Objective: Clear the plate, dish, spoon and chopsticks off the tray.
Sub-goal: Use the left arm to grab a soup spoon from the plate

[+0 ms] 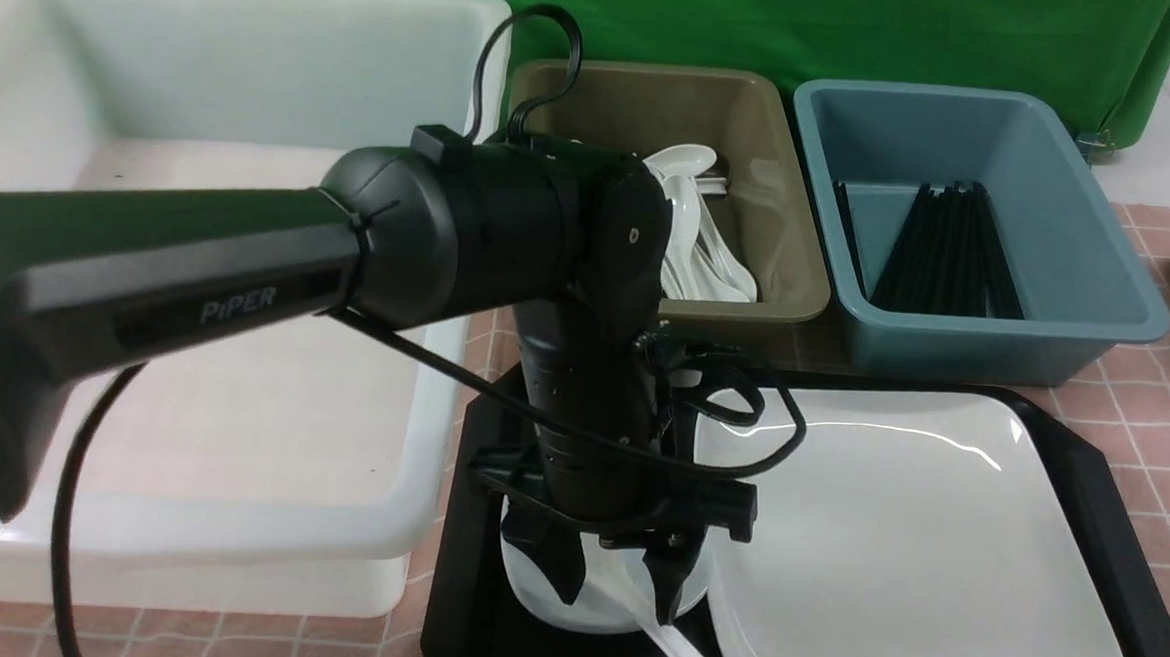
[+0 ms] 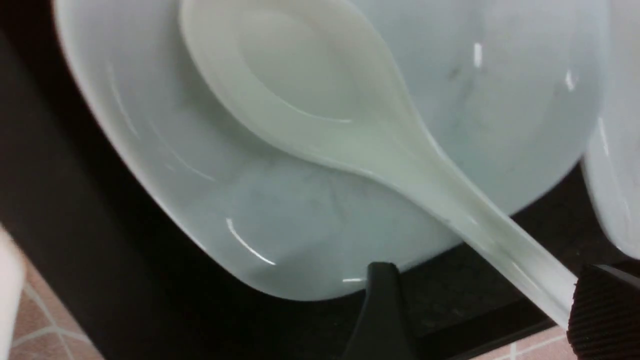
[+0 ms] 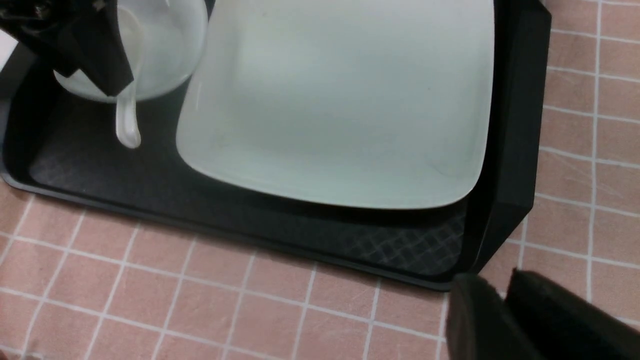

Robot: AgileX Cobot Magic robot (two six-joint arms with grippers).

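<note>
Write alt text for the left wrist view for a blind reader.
A white spoon lies in a small white dish, its bowl inside and its handle reaching over the rim into the open left gripper. The dish sits on a black tray, with the edge of a larger plate beside it.

"PiPER" in pale letters on the black left arm [image 1: 147, 276]

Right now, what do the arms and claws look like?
Left arm: matte black, rounded joint housing, grey PiPER lettering on the link, loose black cables looped alongside. Left claw: black tapered fingers, one ribbed pad. Right claw: only black fingertips visible; right arm out of view.
</note>
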